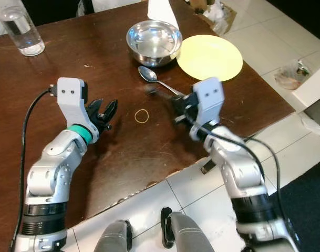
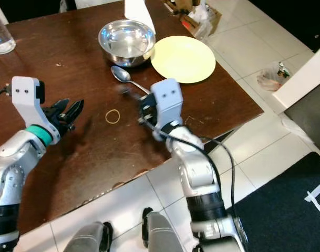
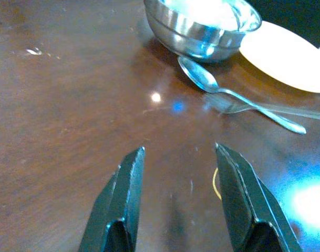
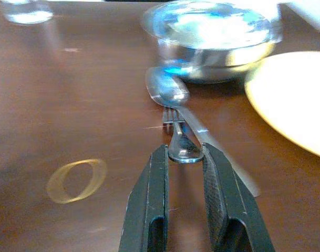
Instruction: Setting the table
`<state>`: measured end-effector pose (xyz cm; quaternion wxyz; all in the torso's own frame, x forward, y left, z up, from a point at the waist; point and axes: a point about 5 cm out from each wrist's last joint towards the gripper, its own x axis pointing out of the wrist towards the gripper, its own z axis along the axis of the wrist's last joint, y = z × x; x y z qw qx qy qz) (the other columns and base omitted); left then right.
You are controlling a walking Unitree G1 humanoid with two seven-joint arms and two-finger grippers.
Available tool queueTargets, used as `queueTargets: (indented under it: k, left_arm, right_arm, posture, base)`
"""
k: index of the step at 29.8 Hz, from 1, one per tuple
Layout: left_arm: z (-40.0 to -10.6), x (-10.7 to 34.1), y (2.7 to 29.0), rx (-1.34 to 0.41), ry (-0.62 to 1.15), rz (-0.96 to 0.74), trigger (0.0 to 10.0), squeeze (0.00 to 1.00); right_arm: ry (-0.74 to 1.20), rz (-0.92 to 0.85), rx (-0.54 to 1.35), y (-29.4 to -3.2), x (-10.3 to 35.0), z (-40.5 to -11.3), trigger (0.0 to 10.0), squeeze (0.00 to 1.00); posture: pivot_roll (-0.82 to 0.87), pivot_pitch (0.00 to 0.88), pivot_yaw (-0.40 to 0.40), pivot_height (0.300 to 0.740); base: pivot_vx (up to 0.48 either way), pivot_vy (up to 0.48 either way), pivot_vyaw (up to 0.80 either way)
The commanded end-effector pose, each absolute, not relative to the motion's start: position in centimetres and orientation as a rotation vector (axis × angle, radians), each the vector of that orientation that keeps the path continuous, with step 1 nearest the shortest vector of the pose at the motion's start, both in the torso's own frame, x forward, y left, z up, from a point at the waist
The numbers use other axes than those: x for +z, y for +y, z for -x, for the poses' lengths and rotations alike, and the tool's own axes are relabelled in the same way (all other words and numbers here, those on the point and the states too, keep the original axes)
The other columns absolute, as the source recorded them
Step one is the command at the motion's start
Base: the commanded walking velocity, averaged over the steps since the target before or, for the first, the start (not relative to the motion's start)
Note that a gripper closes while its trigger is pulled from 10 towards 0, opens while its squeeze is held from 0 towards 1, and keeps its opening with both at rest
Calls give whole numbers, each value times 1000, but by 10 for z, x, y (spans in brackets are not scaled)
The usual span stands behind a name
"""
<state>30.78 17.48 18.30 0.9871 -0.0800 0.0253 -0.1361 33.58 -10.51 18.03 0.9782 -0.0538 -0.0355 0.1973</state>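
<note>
step: looks like cutlery placement, the right gripper (image 4: 183, 157) has a fork (image 4: 179, 137) pinched by its handle, tines pointing at the bowl (image 1: 153, 42)
right gripper: fingers narrow, clamped on the fork, sitting just over the table (image 1: 70, 79) near the spoon
fork: in the gripper, crossing right over the spoon's handle, a bit blurry in the head views
spoon: spoon (image 1: 154, 79) lies flat on the wood, its head just in front of the bowl
plate: yellow plate (image 1: 210, 56) just beside the bowl, on the robot's right
left gripper: left gripper (image 3: 178, 197) is wide and empty, hovering low over bare wood
other bits: rubber band (image 1: 142, 116) between the two grippers, glass (image 1: 22, 29) far left corner
next move: my guess, carry the fork clear of the spoon without dragging it, then lay it flat alongside the plate
</note>
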Motion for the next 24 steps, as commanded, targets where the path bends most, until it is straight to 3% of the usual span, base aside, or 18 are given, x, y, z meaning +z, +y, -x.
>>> queueTargets:
  k: [1, 3, 4, 5, 6, 7, 11, 16, 19, 20, 24]
  left_arm:
    - [-306, 184, 176, -281, 58, 170, 10000, 0]
    - [-306, 187, 178, -285, 53, 169, 10000, 0]
    - [-305, 192, 179, -299, 44, 158, 10000, 0]
    - [-305, 196, 181, -312, 38, 149, 10000, 0]
    - [-305, 196, 181, -312, 38, 149, 10000, 0]
    - [-303, 200, 181, -324, 33, 140, 10000, 0]
    - [-300, 206, 182, -342, 26, 128, 10000, 0]
    - [-295, 202, 181, -348, 49, 119, 10000, 0]
    - [-295, 199, 179, -354, 65, 123, 10000, 0]
    - [-295, 199, 178, -361, 68, 124, 10000, 0]
    - [-296, 201, 175, -370, 65, 129, 10000, 0]
  right_arm:
    - [-67, 131, 344, -112, 176, -339, 10000, 0]
    - [-64, 134, 320, -115, 177, -343, 10000, 0]
    - [-64, 165, 293, -120, 177, -353, 10000, 616]
    - [-58, 183, 275, -123, 177, -361, 10000, 855]
    - [-58, 183, 275, -123, 177, -361, 10000, 855]
    - [-46, 205, 267, -126, 176, -368, 10000, 1000]
    - [-15, 244, 279, -126, 170, -376, 10000, 1000]
    - [-53, 119, 377, -119, 178, -373, 10000, 1000]
    - [-85, 180, 474, -112, 177, -365, 10000, 1000]
    - [-71, 230, 469, -112, 172, -367, 10000, 0]
    - [-6, 296, 408, -119, 161, -375, 10000, 0]
  posture:
    - [-11, 140, 39, 740]
    - [-5, 143, 43, 740]
    - [11, 152, 55, 740]
    - [17, 156, 60, 740]
    - [17, 156, 60, 740]
    - [25, 160, 63, 740]
    - [41, 171, 69, 740]
    - [47, 178, 79, 740]
    - [34, 185, 85, 740]
    - [34, 184, 84, 740]
    - [36, 182, 80, 740]
  base:
    - [0, 0, 0]
    - [0, 0, 0]
    - [0, 0, 0]
    - [0, 0, 0]
    - [0, 0, 0]
    - [0, 0, 0]
    - [0, 0, 0]
    - [0, 0, 0]
    - [0, 0, 0]
    - [0, 0, 0]
    - [0, 0, 0]
